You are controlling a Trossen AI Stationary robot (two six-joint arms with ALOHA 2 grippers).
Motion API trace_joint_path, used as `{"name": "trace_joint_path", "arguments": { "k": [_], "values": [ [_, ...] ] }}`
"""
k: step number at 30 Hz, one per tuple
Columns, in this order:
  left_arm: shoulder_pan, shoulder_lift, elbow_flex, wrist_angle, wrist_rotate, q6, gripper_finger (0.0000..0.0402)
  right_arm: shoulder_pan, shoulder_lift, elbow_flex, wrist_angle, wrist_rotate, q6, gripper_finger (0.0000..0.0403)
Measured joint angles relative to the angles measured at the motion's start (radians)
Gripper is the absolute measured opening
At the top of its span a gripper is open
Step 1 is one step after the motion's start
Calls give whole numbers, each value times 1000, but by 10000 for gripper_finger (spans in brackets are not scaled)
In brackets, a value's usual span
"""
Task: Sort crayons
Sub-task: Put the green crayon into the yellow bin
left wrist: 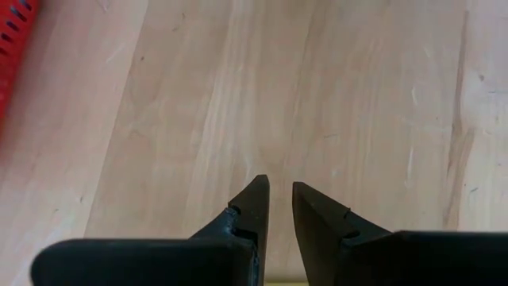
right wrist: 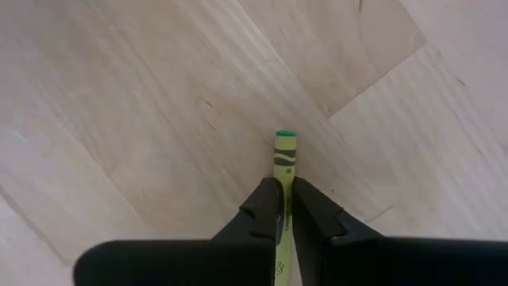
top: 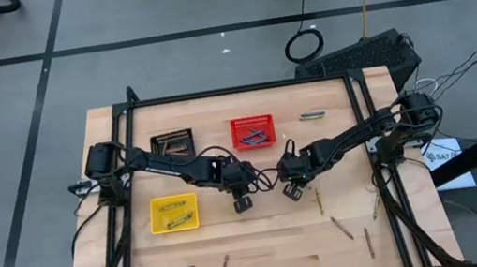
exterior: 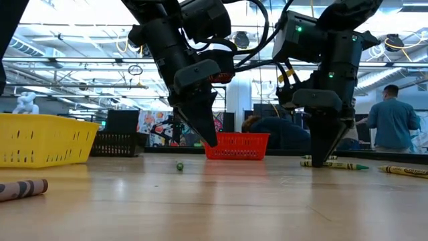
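At bench centre, our right claw (right wrist: 285,208) pinches a yellow-green crayon (right wrist: 285,152) for lifting; our left claw (left wrist: 280,200), slightly spread, waits empty beside it.

A yellow basket (top: 175,213), a black basket (top: 172,143) and a red basket (top: 252,131) sit on the wooden table (top: 264,243). A person (exterior: 392,120) stands in the room behind.

High view: you look straight down on the table (top: 264,243).
Low view: level across it.
Wrist views: close over tabletop.
Shared: red basket (top: 253,132).
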Motion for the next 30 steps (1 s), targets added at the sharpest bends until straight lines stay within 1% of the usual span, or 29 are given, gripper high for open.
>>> {"name": "trace_joint_path", "arguments": {
  "k": [2,6,8,10,14,27,30],
  "values": [
    [0,0,0,1,-3,6,63,0,0,0,12,0,-23,4],
    [0,0,0,31,-46,89,63,0,-19,-3,70,-15,-83,2],
    [0,0,0,54,-47,123,63,-1,-47,-5,90,-23,-113,2],
    [0,0,0,87,-48,157,63,-2,-77,-8,131,-6,-143,1],
    [1,0,0,182,-48,186,63,-5,-184,-5,145,27,-180,1],
    [8,-2,0,447,-35,177,63,19,-505,-2,186,24,-306,0],
    [8,-1,0,538,-35,175,63,24,-563,0,204,27,-337,0]
  ]
}}
